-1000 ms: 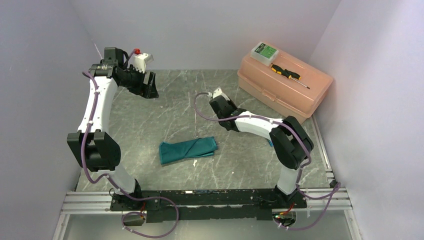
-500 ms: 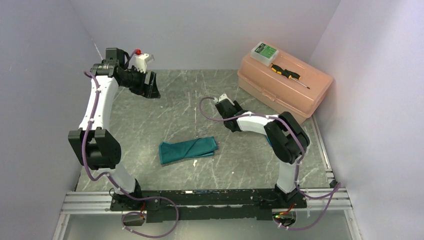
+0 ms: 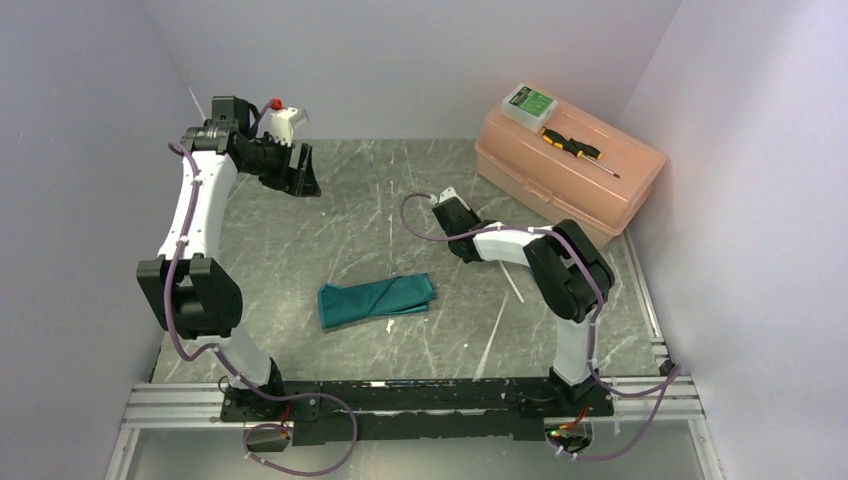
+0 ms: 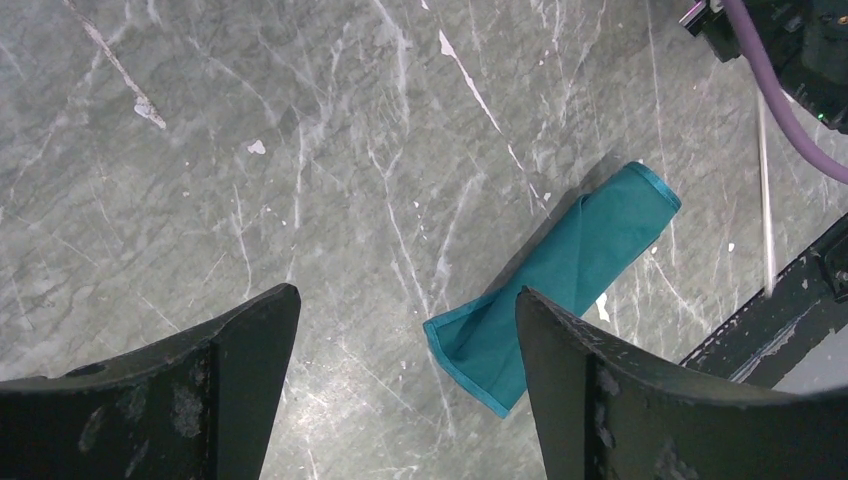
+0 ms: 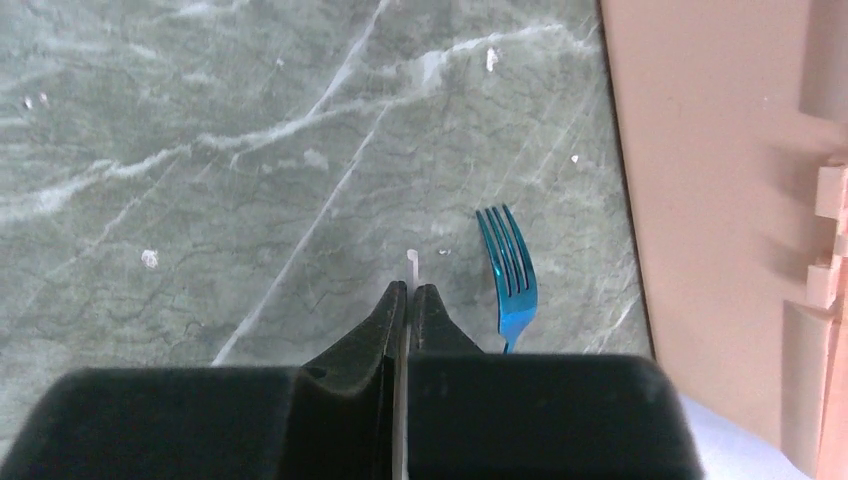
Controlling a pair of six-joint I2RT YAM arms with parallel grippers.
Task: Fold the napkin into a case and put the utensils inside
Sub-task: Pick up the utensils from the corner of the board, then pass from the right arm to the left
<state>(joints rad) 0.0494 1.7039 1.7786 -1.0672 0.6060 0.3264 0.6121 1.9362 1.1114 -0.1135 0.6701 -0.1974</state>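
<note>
Presently, we find the folded napkin [image 3: 377,300] on the bench [image 3: 350,230]; left pincer [image 4: 405,300] wide, aloft; right pincer [image 5: 410,288] clamped on a white stick [image 5: 411,260] beside the blue fork [image 5: 508,270]. The green box label [image 3: 529,100] is illegible.

Cloth and plastic, mostly
Teal napkin [image 3: 377,300]: cloth, slight sheen; tabletop [image 3: 350,220] smooth, marbled; right of the napkin, glossy blue metal fork [image 5: 508,275], peach plastic toolbox [image 3: 570,175].
</note>
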